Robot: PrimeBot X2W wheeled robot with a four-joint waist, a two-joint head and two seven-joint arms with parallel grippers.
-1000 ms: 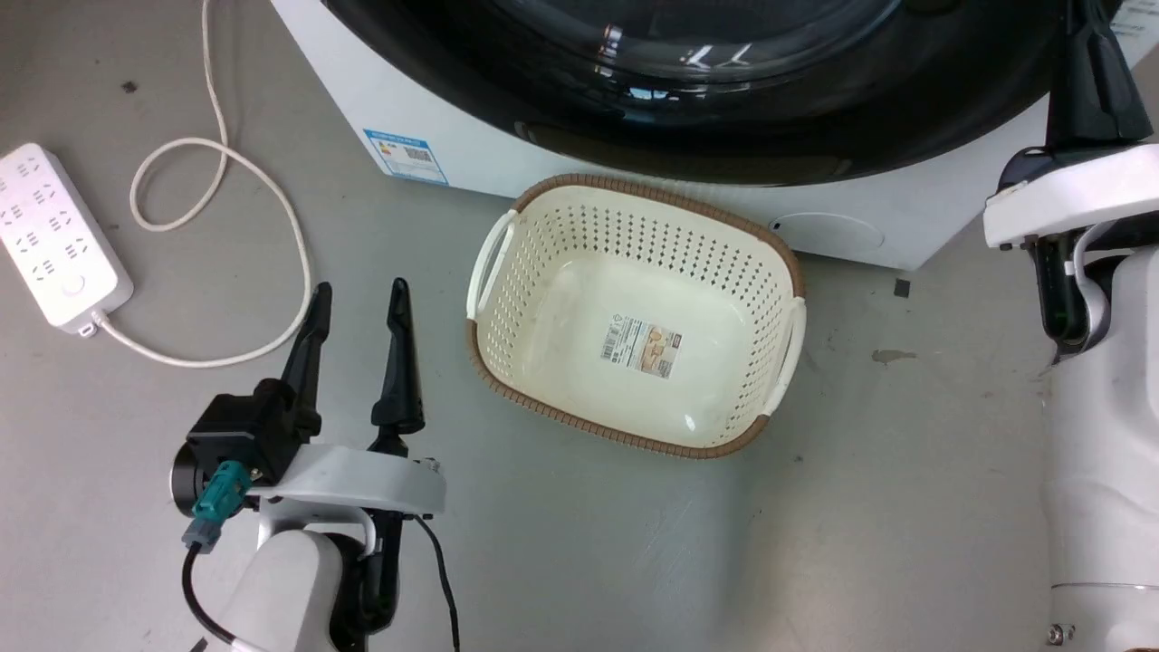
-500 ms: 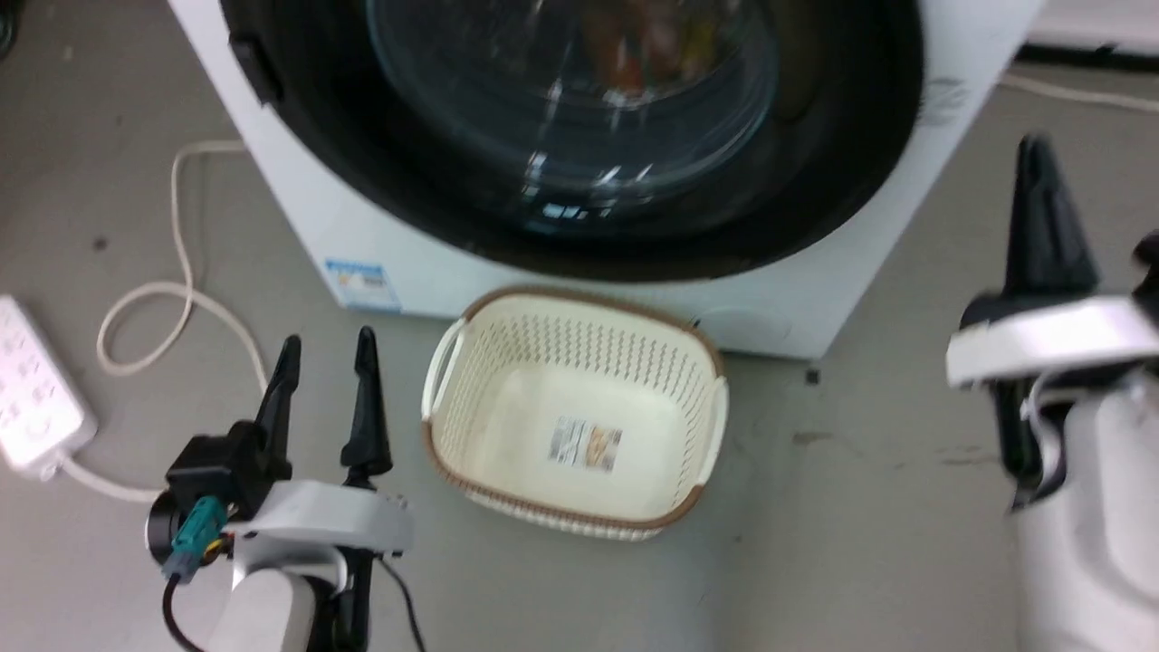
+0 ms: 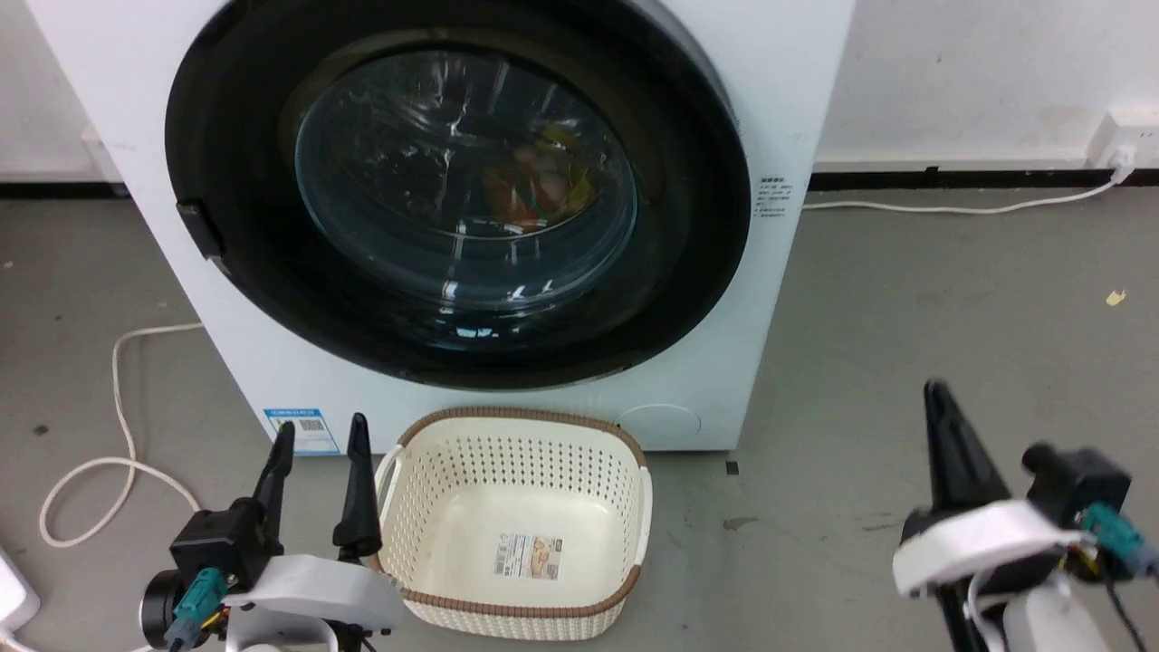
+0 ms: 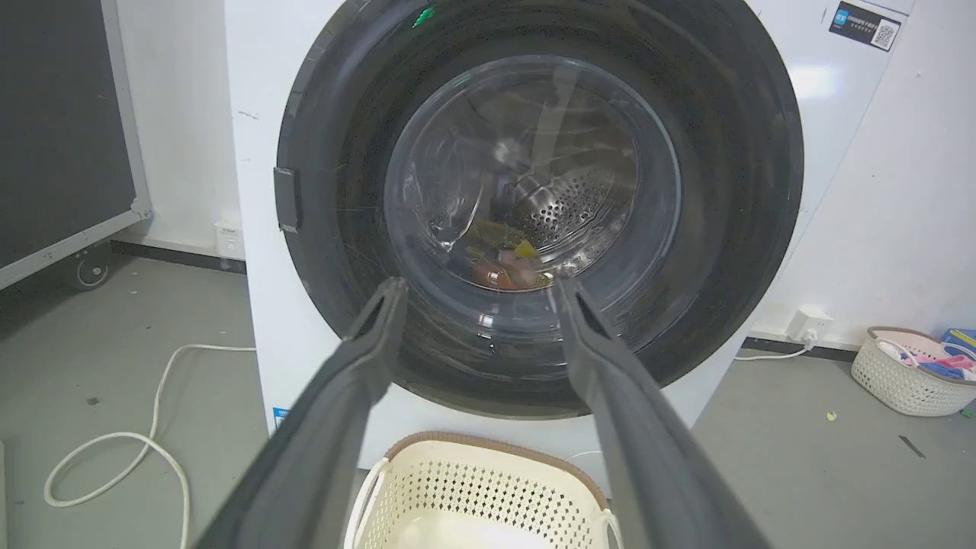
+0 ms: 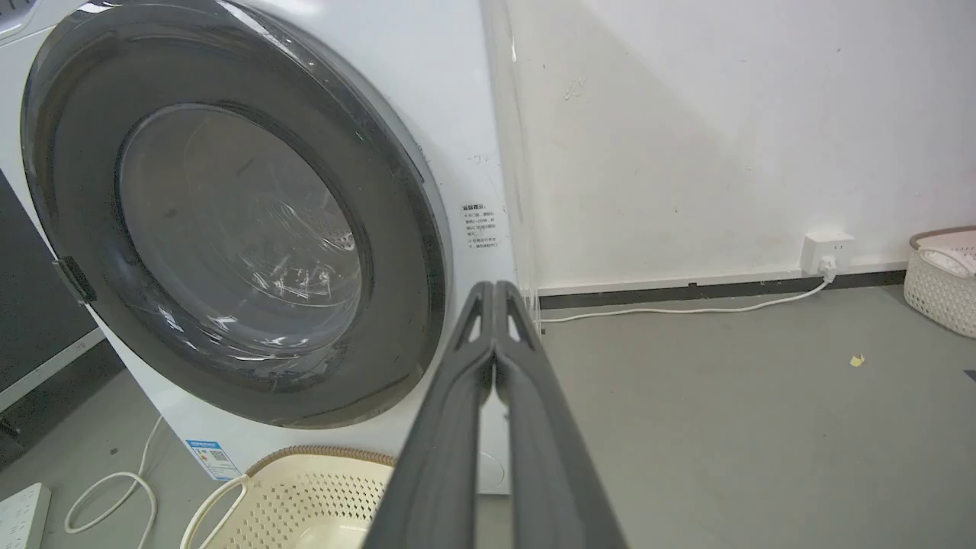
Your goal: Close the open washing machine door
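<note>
The washing machine door (image 3: 688, 226) has a wide glossy black rim and a bulging glass centre. It lies flat against the machine's white front, with its small latch tab (image 3: 201, 228) at the left edge. Coloured laundry shows through the glass. My left gripper (image 3: 321, 435) is open and empty, low in front of the machine's lower left and apart from it. In the left wrist view the left gripper (image 4: 480, 288) points at the door (image 4: 724, 191). My right gripper (image 3: 937, 398) is shut and empty, to the right of the machine. The right gripper (image 5: 494, 290) points past the door (image 5: 396, 252).
An empty cream basket (image 3: 521, 414) with a brown rim stands on the grey floor just below the door, between my arms. A white cord (image 3: 118, 435) loops at the left beside a power strip (image 5: 23, 511). A second basket (image 4: 911, 374) with laundry stands by the wall at the right.
The head view has swung up and back, so the whole door is now in sight. The right gripper stands farther from the machine's front than before. Both grippers keep their states.
</note>
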